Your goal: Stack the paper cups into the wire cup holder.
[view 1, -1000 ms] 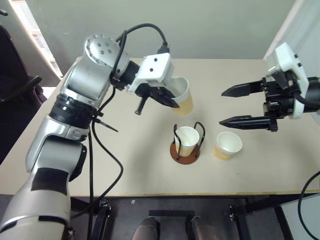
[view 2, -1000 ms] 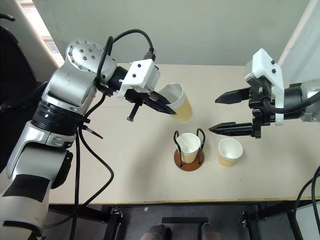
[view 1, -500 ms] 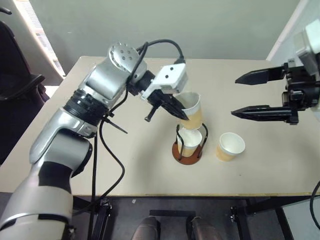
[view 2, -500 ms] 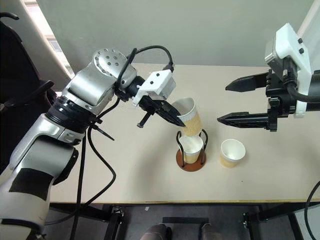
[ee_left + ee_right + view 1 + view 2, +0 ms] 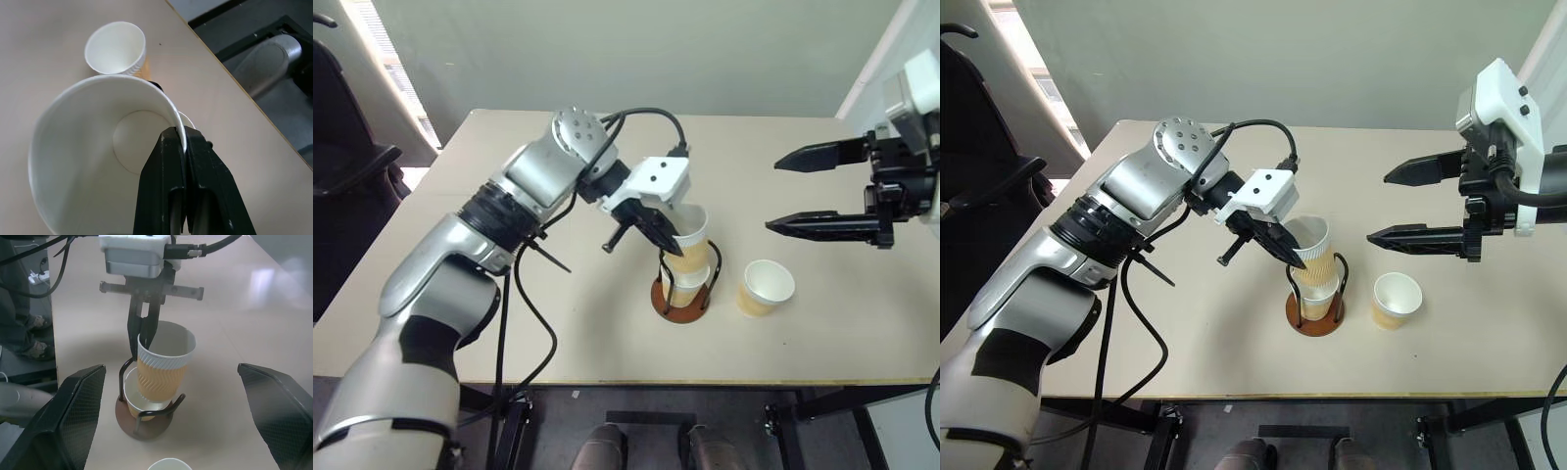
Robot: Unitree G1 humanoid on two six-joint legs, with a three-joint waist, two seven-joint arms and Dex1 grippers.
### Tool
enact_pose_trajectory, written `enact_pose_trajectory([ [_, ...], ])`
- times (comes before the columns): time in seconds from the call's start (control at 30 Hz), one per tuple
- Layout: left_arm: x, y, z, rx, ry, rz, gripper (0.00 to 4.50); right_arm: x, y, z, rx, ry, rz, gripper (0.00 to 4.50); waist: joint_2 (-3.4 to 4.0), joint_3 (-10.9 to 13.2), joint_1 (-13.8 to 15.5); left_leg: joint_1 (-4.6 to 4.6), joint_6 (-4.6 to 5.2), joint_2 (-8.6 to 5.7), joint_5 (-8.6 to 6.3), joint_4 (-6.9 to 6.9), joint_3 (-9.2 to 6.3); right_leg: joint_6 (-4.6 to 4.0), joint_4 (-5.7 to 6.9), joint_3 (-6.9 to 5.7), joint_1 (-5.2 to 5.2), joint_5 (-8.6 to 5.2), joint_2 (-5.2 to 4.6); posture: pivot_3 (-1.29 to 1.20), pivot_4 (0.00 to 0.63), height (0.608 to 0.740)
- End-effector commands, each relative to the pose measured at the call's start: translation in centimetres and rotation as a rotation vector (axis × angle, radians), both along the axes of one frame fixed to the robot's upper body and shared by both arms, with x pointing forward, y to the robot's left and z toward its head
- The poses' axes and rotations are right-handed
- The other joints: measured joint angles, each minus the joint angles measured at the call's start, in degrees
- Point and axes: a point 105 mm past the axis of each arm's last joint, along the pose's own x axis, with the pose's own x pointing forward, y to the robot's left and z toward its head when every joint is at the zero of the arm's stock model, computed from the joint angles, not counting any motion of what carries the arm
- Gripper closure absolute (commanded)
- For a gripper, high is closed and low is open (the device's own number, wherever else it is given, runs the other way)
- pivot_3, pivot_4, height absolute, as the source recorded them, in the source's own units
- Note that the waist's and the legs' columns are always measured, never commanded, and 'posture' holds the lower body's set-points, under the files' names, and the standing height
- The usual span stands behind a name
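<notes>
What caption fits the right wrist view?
Left hand lowers a paper cup into the cup already in the wire holder.

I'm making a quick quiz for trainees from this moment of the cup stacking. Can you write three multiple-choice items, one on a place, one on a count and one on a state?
1. Where is the free-standing cup?
A. on the table beside the wire cup holder
B. inside the holder
C. on the floor

2. How many paper cups are in view?
A. two
B. three
C. five

3. How do the left gripper's jaws stand?
A. wide open, empty
B. shut on the rim of the held cup
C. shut on a wire loop

Key: 1 A, it stands apart, on the right gripper's side; 2 B, one seated cup, one held, one loose; 3 B, the left wrist view shows the rim pinched.
</notes>
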Motion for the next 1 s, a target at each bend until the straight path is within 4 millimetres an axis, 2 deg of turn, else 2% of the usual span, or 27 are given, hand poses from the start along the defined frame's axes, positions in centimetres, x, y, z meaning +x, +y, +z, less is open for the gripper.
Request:
enact_pose_trajectory([
  [0.03,-0.7,-0.5,0.4,0.027,-0.017,-0.069,4.50,-0.5,-0.3,1.0,-0.012,-0.073,-0.014,0.02,0.00,0.00,0.02,0.00,0.00,0.00,0.00,0.00,0.00,0.01,0.00,0.00,0.00,0.00,0.00,0.00,0.150,0.740],
  [0.13,-0.8,-0.8,0.1,0.033,-0.022,-0.082,4.50,-0.4,-0.4,0.8,-0.023,-0.073,-0.020,0.02,0.00,0.00,0.14,0.00,0.02,-0.01,-0.01,0.02,-0.01,0.03,-0.01,0.00,0.03,0.00,0.00,0.00,0.150,0.740],
  [0.23,-0.7,-1.2,0.4,0.018,-0.031,-0.092,3.91,-0.3,-0.5,0.5,-0.031,-0.069,-0.028,0.00,0.00,0.00,0.15,0.01,0.04,-0.02,-0.03,0.03,0.01,0.04,0.00,0.01,0.03,0.00,-0.02,0.00,0.150,0.740],
  [0.37,-0.6,-1.5,0.8,0.002,-0.047,-0.094,2.62,-0.2,-0.6,0.4,-0.034,-0.075,-0.033,0.00,0.00,0.00,0.22,0.01,0.06,-0.02,-0.03,0.06,0.01,0.08,0.00,0.00,0.06,0.01,-0.02,0.00,0.150,0.740],
  [0.6,-0.5,-1.3,1.6,-0.039,-0.058,-0.082,0.04,0.0,-0.8,-0.1,-0.052,-0.086,-0.046,0.00,0.00,0.00,0.23,0.02,0.09,-0.02,-0.05,0.07,0.03,0.13,0.00,0.01,0.07,-0.01,-0.02,0.00,0.150,0.740],
  [0.63,-0.5,-1.3,1.7,-0.046,-0.057,-0.080,0.04,0.0,-0.8,-0.2,-0.056,-0.084,-0.048,0.00,0.00,0.00,0.23,0.02,0.10,-0.03,-0.06,0.08,0.04,0.14,-0.01,0.02,0.07,-0.01,-0.02,0.00,0.150,0.740],
  [0.8,-0.3,0.0,3.5,-0.170,0.002,-0.015,0.04,0.0,-1.4,-3.5,-0.179,-0.028,-0.063,0.00,0.00,0.00,0.37,0.02,0.11,-0.03,-0.11,0.09,0.03,0.19,-0.03,0.02,0.11,-0.04,-0.02,0.00,0.150,0.740],
  [1.0,0.2,3.0,6.0,-0.315,0.115,0.113,0.04,-0.2,-1.4,-7.7,-0.280,0.050,-0.043,0.00,0.01,0.00,0.30,0.06,0.11,-0.02,-0.12,0.10,0.10,0.22,0.00,0.06,0.10,-0.06,-0.01,0.00,0.150,0.740],
])
